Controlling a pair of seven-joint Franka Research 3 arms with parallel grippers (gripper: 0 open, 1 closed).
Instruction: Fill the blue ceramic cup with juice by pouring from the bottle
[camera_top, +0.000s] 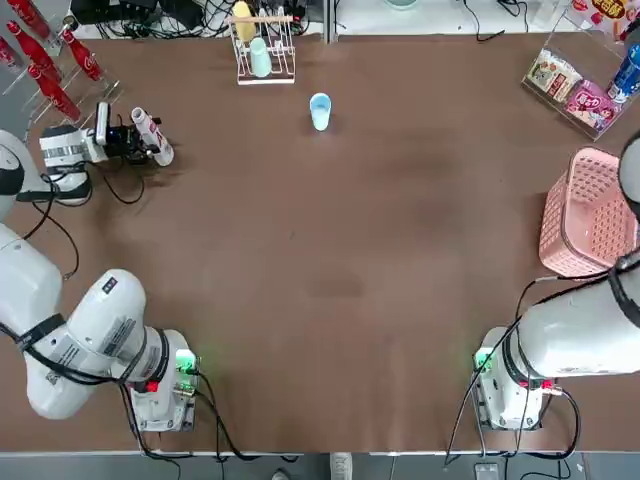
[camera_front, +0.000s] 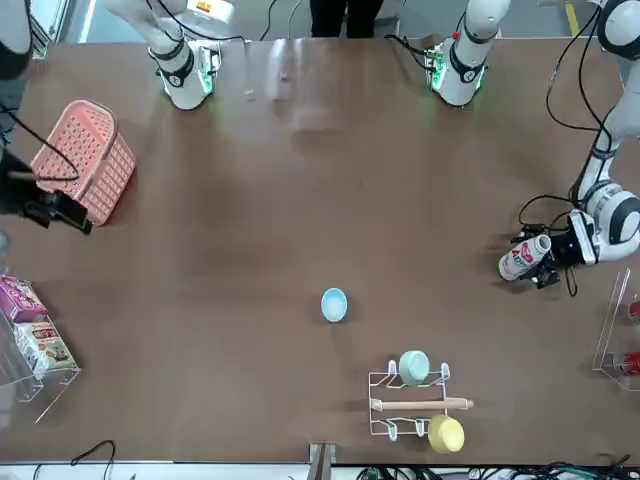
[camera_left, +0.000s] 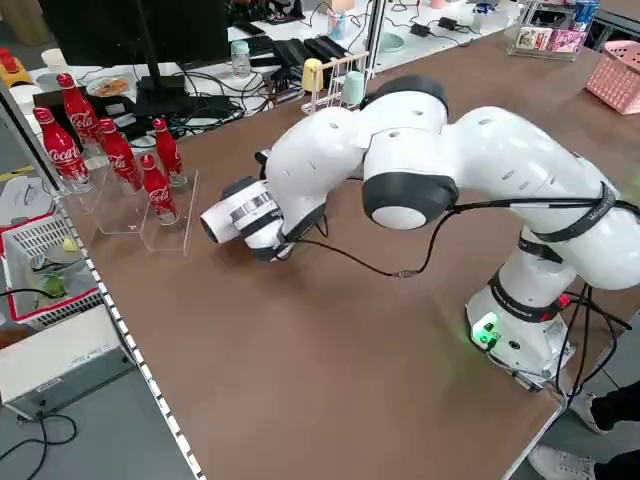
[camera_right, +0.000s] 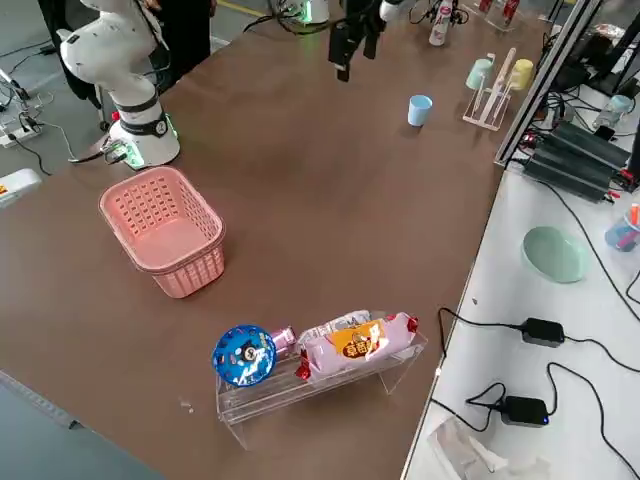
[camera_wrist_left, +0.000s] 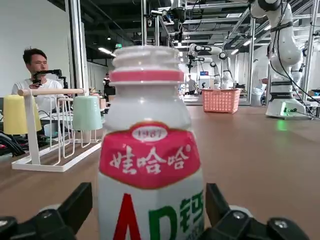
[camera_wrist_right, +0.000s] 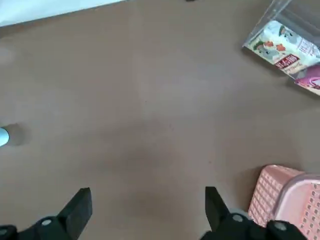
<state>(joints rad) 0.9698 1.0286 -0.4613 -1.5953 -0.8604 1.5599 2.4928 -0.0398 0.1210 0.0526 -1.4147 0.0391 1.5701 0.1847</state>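
White bottle (camera_wrist_left: 150, 165) stands between the left pincer's (camera_wrist_left: 150, 220) wide fingers; cup rack and pink basket on the brown table (camera_top: 330, 280) beyond.

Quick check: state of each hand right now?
Left hand: open, fingers either side of the bottle, not gripping it.
Right hand: open, empty, above the table.

On my right sits a pink basket (camera_top: 585, 215), upright. Beyond it, a clear tray (camera_right: 320, 385) holds snack packets (camera_right: 355, 342). A wire rack (camera_front: 410, 405) carries green and yellow cups. Red cola bottles (camera_left: 110, 150) stand at my left.
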